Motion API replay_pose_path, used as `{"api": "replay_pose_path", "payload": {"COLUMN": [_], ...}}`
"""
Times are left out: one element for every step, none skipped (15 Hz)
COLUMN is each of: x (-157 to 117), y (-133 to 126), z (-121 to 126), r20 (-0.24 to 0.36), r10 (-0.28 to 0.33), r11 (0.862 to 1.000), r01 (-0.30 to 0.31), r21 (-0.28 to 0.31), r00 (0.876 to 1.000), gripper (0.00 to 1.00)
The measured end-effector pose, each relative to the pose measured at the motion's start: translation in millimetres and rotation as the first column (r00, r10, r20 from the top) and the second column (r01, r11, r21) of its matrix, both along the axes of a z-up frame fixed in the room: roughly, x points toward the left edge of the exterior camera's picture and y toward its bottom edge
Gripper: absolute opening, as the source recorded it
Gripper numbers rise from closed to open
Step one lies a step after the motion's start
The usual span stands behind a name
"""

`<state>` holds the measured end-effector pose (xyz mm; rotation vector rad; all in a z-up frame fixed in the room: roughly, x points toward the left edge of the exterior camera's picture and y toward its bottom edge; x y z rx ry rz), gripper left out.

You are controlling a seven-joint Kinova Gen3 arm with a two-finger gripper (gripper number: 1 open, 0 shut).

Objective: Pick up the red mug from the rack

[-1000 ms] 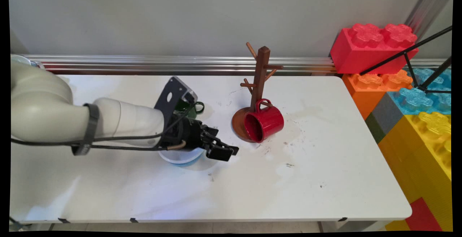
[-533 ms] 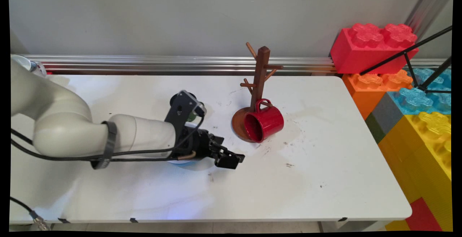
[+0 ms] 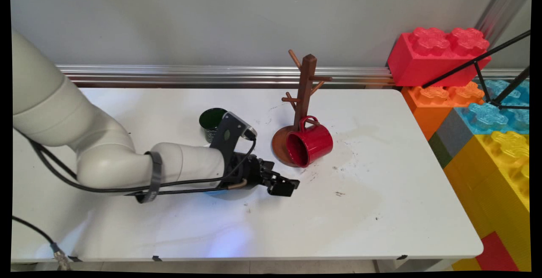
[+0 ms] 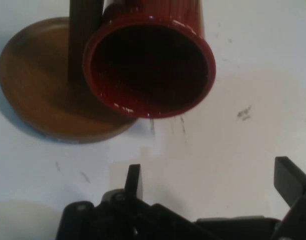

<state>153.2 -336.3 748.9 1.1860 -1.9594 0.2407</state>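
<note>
The red mug (image 3: pixel 309 143) hangs by its handle from a low peg of the mug tree (image 3: pixel 305 96), mouth pointing at 7 o'clock toward the end effector (image 3: pixel 284 185), which is wide open and empty. Looks like rigid, slick enamel, probably light; rim or handle seems the best hold

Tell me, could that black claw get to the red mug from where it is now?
Probably yes. The gripper is open and points at the red mug, which hangs by its handle on the wooden mug tree, mouth toward it. Only bare white table lies between them.
</note>
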Motion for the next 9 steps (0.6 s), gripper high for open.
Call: {"api": "replay_pose_path", "payload": {"x": [-2.4,-4.4,-6.5,-8.1,-9.8,-11.0,-12.9,-14.1,-15.9], "y": [-3.0,-5.3,-8.1,-10.2,-12.5,-13.8,-15.9,-17.4,-19.4], "z": [-2.1,-3.7,-5.3,-6.6,-7.8,-8.3,-8.8,-9.0,-9.4], "r20": [-0.007,-0.013,-0.02,-0.025,-0.032,-0.036,-0.042,-0.046,-0.052], "r10": [0.004,0.007,0.01,0.013,0.016,0.016,0.017,0.018,0.019], "r11": [1.0,1.0,1.0,1.0,1.0,1.0,0.999,0.999,0.999], "r01": [-0.004,-0.007,-0.01,-0.013,-0.016,-0.017,-0.019,-0.019,-0.021], "r21": [-0.005,-0.009,-0.014,-0.018,-0.022,-0.025,-0.03,-0.033,-0.037], "r00": [1.0,1.0,1.0,1.0,0.999,0.999,0.999,0.999,0.998], "gripper": [1.0,1.0,1.0,1.0,1.0,1.0,1.0,1.0,1.0]}}
